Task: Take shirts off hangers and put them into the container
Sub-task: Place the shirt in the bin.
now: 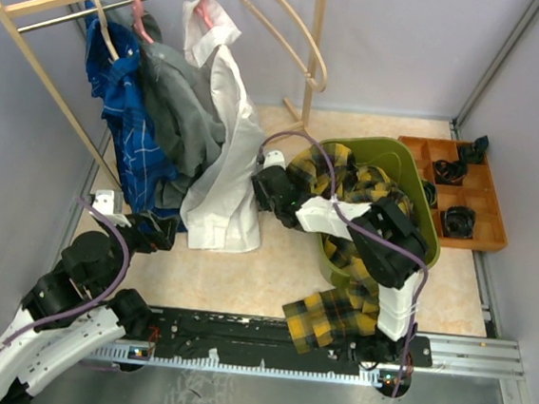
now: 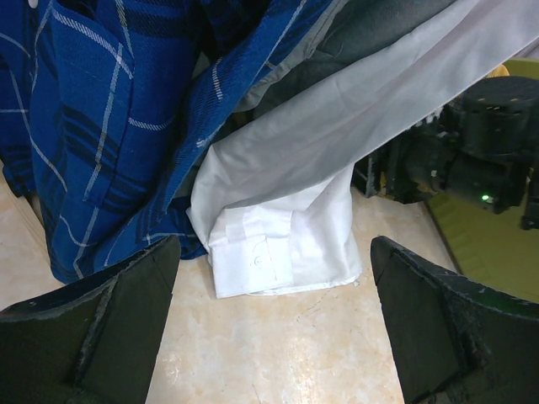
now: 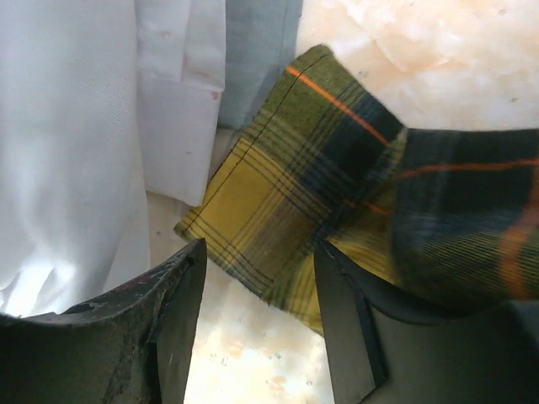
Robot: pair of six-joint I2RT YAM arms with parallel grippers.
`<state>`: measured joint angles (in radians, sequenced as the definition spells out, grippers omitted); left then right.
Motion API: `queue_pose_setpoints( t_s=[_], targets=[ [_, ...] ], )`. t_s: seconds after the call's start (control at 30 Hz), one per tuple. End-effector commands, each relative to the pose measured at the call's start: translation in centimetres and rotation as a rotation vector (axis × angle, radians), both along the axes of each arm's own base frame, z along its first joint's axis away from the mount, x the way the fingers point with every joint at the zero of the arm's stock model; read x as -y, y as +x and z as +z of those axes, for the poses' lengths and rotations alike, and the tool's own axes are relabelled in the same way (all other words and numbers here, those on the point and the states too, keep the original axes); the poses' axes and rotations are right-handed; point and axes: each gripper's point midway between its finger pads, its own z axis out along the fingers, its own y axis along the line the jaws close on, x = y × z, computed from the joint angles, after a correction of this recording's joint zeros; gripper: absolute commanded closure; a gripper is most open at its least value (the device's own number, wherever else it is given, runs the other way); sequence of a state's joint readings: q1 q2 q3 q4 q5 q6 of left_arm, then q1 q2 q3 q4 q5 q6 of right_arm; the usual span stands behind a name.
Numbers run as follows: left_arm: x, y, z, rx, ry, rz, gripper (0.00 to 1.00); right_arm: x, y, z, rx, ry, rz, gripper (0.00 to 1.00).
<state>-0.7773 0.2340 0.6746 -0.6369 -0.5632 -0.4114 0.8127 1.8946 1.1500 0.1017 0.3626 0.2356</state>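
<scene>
Three soft shirts, blue checked (image 1: 127, 141), plain grey (image 1: 188, 108) and plain white (image 1: 223, 188), hang left of the olive-green plastic basin (image 1: 399, 162); the yellow-and-black plaid shirt (image 1: 330, 318) lies partly in that basin, spilling over its near wall. Further left of the basin, the left hand (image 2: 274, 244) is spread wide and empty. The right hand (image 3: 261, 248), by the basin's left side, has plaid cloth at its fingers, but I cannot tell if it grips.

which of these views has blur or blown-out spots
top external: evenly lit, sharp throughout, no glare; left wrist: plain white button-up shirt crisp, wide-open black left tool soft in the bottom corners; right wrist: that shirt washes out bottom left, yellow-and-black plaid shirt is blurred at right
</scene>
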Motion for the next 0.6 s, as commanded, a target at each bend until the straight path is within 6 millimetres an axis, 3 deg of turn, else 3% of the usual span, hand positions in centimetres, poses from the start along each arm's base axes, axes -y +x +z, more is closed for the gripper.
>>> queue_pose_setpoints(
  t_s=[0.0, 0.1, 0.17, 0.23, 0.3, 0.37, 0.43, 0.57],
  targets=[
    [-0.1, 0.0, 0.3, 0.004, -0.003, 0.004, 0.0, -2.4, 1.7, -0.2, 0.023, 0.049, -0.014, 0.44],
    [-0.2, 0.0, 0.3, 0.005, -0.004, 0.009, 0.01, -2.4, 2.0, -1.8, 0.005, 0.027, -0.023, 0.42],
    [-0.2, 0.0, 0.3, 0.005, -0.005, 0.01, 0.0, -2.3, 1.8, -2.7, -0.015, 0.01, -0.021, 0.46],
    [-0.2, 0.0, 0.3, 0.005, -0.006, 0.01, 0.0, -1.9, 1.5, -3.2, -0.024, 0.003, -0.025, 0.56],
    [-0.2, 0.0, 0.3, 0.005, -0.006, 0.009, 0.0, -1.8, 1.2, -2.9, -0.022, 0.012, -0.017, 0.75],
    [-0.2, 0.0, 0.3, 0.005, -0.004, 0.008, 0.0, -1.8, 0.6, -1.7, -0.016, 0.032, 0.001, 0.85],
    [-0.2, 0.0, 0.3, 0.005, -0.004, 0.008, 0.01, -1.6, -0.2, 0.4, 0.004, 0.061, 0.01, 0.88],
    [-0.2, 0.0, 0.3, 0.005, -0.005, 0.008, 0.0, -1.0, -1.9, 7.5, 0.125, 0.133, 0.021, 0.89]
  ],
)
